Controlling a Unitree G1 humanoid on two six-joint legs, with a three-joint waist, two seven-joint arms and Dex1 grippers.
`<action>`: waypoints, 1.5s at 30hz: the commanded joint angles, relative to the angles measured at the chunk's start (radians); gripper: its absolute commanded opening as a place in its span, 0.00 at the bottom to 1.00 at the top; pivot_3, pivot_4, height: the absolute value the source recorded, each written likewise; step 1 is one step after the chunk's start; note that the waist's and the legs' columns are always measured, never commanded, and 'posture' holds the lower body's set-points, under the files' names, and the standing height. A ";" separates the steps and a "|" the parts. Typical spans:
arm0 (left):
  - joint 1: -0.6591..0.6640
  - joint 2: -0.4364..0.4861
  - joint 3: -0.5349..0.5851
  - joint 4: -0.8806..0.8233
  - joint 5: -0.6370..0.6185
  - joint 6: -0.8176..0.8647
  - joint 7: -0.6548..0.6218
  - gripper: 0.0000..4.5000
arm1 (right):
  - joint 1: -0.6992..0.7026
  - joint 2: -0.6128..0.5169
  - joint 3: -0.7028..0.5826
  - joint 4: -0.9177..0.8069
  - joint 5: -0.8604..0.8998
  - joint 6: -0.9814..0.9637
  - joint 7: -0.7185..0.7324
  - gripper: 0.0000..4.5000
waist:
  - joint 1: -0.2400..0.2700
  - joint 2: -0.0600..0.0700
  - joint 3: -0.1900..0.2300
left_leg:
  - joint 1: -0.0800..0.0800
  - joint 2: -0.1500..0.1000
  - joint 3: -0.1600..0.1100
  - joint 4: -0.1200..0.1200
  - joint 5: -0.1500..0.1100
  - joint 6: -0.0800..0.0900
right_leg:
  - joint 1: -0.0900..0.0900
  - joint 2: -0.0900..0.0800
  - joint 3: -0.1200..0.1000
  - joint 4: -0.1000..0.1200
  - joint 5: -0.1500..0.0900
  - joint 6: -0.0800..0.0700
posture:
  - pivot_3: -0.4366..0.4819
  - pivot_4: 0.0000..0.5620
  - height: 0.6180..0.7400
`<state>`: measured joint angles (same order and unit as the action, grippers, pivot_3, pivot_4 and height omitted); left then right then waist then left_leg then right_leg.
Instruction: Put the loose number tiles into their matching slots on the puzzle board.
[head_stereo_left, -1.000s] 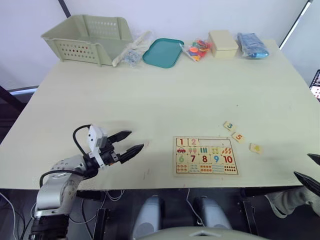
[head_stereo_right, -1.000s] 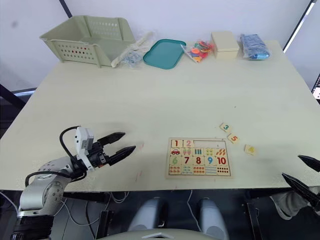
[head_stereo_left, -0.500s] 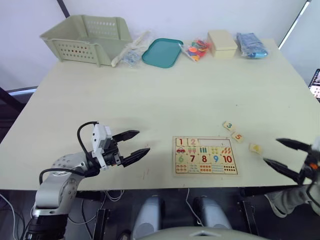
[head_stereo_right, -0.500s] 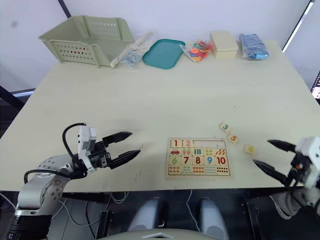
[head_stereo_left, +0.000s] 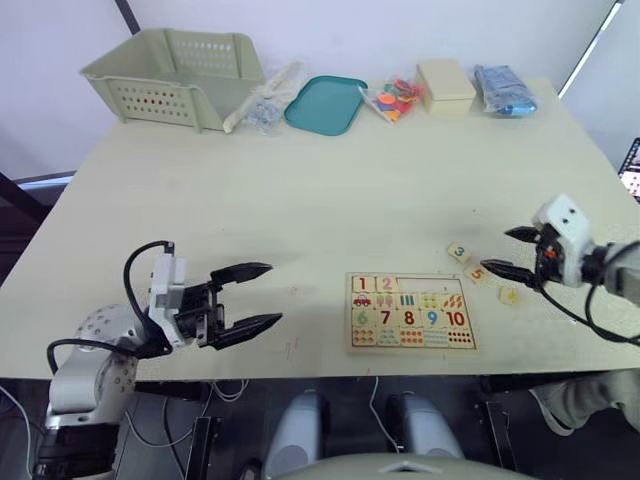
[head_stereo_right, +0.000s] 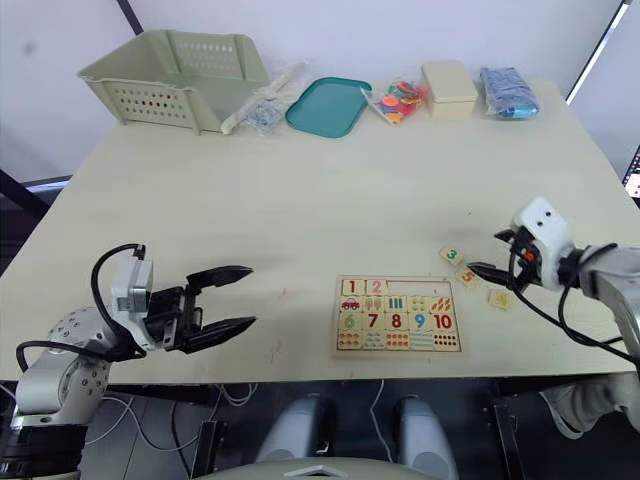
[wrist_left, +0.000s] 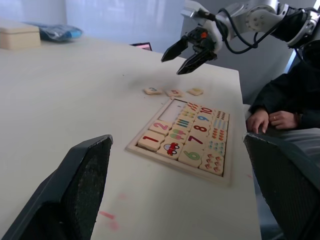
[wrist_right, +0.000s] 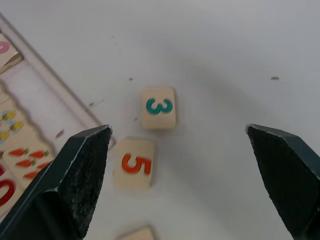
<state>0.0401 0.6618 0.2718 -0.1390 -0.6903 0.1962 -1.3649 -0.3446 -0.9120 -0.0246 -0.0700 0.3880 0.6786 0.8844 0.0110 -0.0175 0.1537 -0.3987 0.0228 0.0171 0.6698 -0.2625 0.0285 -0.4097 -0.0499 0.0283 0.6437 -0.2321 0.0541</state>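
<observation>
The right claw (head_stereo_left: 512, 252) hangs over the table (head_stereo_left: 330, 190) with its two fingers spread wide and nothing between them, poised above the loose tiles that lie just off the right end of the puzzle board (head_stereo_left: 411, 311). From its wrist camera the 3 tile (wrist_right: 158, 107) and the 5 tile (wrist_right: 133, 163) sit in the gap between the fingers, the 5 nearer the board's frame, which looks like a deliberate line-up for a pick. A third tile (head_stereo_left: 511, 295) lies a little farther right; its digit is too faint to read from here, though it is probably the 4.

On the board, the 1 and 2 already sit at the left of the top row, and the slots (wrist_left: 173, 110) beside them are bare wood, waiting for exactly these three pieces. The 6 to 10 row below is full.

The left claw (head_stereo_left: 245, 297) is also wide open and empty, held low over the table well to the left of the board, apparently parked there to keep clear while the other arm works.

The basket (head_stereo_left: 178, 76), teal tray (head_stereo_left: 325, 104) and boxes at the far edge play no part.
</observation>
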 joint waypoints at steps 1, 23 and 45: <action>0.007 -0.015 0.026 0.001 -0.020 -0.033 -0.005 0.99 | -0.067 0.024 0.052 0.037 -0.039 0.023 -0.002 1.00 | 0.002 0.000 0.000 | 0.000 0.000 0.000 0.000 0.000 0.000 | 0.000 0.000 0.000 0.000 0.000 0.001 | 0.48 0.27 1.00; 0.062 -0.042 0.026 0.005 -0.018 -0.081 0.020 1.00 | -0.075 0.165 0.080 0.100 -0.101 0.034 -0.063 0.79 | 0.000 0.000 0.000 | 0.000 0.000 0.000 0.000 0.000 0.000 | 0.000 0.000 0.000 0.000 0.002 0.003 | 0.48 0.27 1.00; 0.045 -0.046 0.014 0.021 -0.013 -0.089 0.017 1.00 | 0.030 0.244 0.031 0.054 -0.109 -0.043 -0.132 0.61 | -0.013 0.000 0.000 | 0.000 0.001 -0.001 0.000 0.000 0.000 | 0.000 0.000 -0.001 0.000 0.002 0.003 | 0.48 0.27 1.00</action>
<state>0.0879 0.6187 0.2738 -0.1044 -0.6931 0.1221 -1.3466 -0.3248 -0.6703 0.0169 -0.0020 0.2803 0.6394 0.7557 -0.0017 -0.0179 0.1537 -0.3988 0.0234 0.0164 0.6694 -0.2626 0.0285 -0.4097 -0.0495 0.0276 0.6434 -0.2304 0.0568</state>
